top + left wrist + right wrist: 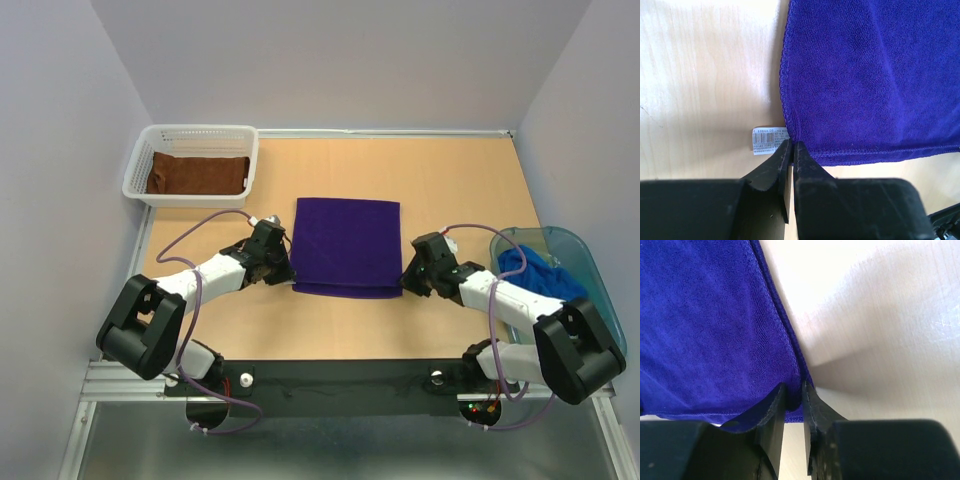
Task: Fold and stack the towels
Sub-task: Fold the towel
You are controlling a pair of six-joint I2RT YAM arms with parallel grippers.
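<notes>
Top view: purple towel (346, 246) lies folded at desk (450, 180) centre, with left claw (289, 273) and right claw (404, 282) at its near corners.
Left wrist: left claw (791, 146) clenched on the towel's corner, beside white label (769, 140).
Right wrist: right claw (794, 392) astride the other corner, narrow gap; cannot tell if it grips.

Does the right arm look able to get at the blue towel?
Probably, once freed: the blue towel lies uncovered in the bin beside it, but the right pincer is still closing on the purple towel.
</notes>
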